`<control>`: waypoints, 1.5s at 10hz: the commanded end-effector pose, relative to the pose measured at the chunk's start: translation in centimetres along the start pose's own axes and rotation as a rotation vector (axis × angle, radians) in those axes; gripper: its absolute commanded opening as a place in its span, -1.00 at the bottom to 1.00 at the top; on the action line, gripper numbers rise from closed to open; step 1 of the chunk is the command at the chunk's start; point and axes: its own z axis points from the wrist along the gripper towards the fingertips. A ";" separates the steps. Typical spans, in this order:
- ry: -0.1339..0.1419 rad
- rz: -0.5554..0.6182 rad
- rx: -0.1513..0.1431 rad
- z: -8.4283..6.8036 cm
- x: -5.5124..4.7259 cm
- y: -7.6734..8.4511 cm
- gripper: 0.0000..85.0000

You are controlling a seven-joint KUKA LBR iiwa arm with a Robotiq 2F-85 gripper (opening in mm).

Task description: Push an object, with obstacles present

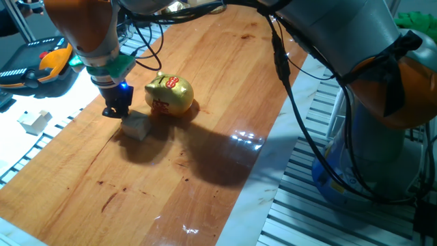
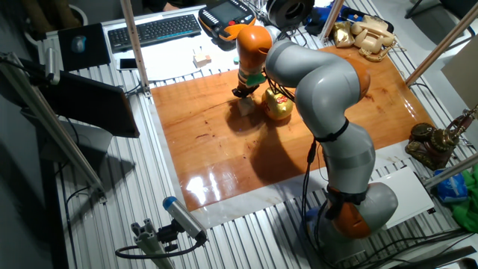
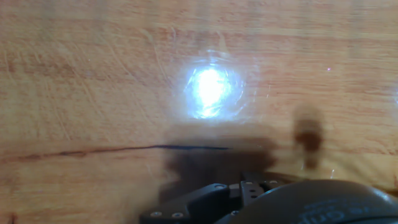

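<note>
Clearly, the main risk now is the short distance between the small wooden cube [image 1: 136,127] and the golden piggy bank [image 1: 169,94]: the cube lies on the wooden board [image 1: 205,157], just beside the piggy bank, on the side nearer to this fixed camera, and the gripper [image 1: 117,109] stands low at the cube's far-left edge, touching it or almost touching it. If the push goes toward the piggy bank, I think the cube will hit its rounded body and turn, or the bank will roll away, because it looks light and smooth. A push that is off the cube's middle could also make it rotate and slip past the fingers. The dark fingers look close together, and they are fully closed: the 2 tips merge into 1 dark shape. In the other fixed view the arm [image 2: 321,82] covers a part of the piggy bank [image 2: 280,108], and the cube [image 2: 246,105] is only a small pale spot. The hand view shows only blurred wood, a bright reflection and the gripper body at the bottom; neither the cube nor the piggy bank is visible there. A similar pale block [image 1: 33,121] lies off the board.
</note>
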 end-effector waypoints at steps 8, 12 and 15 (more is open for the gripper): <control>0.017 0.023 0.000 -0.5 1.0 -0.1 -1.00; 0.014 0.021 0.004 -0.5 1.1 -0.3 -1.00; 0.006 0.027 0.003 -0.3 1.3 -0.4 -1.00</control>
